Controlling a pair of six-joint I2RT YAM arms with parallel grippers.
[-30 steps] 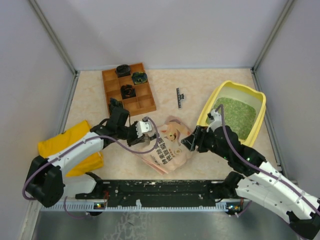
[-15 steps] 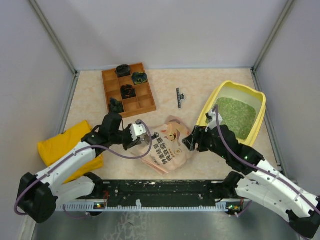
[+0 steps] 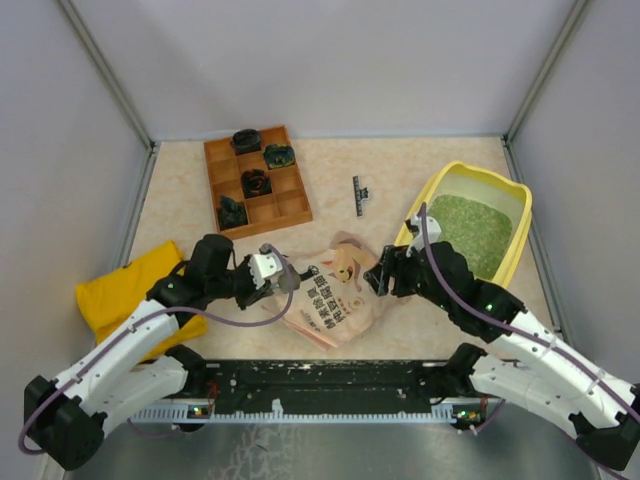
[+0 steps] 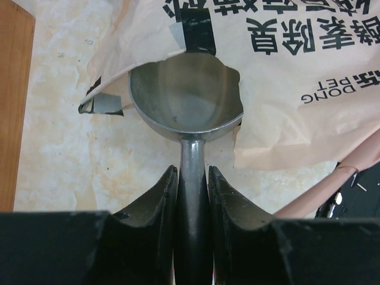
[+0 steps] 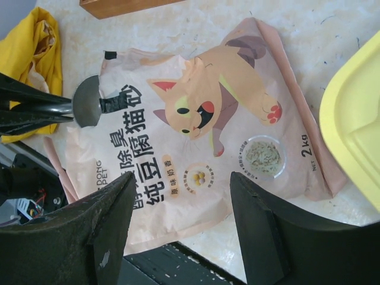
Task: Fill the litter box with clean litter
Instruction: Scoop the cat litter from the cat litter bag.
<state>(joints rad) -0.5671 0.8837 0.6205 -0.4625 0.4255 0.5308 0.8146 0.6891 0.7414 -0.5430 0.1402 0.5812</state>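
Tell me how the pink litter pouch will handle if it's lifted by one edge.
The pouch is probably floppy: its thin skin lies wrinkled and slumped. Lifted by one edge it would likely sag. Its torn mouth, where the scoop sits, might rip further.

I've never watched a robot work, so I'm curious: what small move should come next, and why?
Probably the left jaws should keep drawing the grey metal scoop they clamp back from the pink printed pouch: its bowl still sits at the torn mouth.
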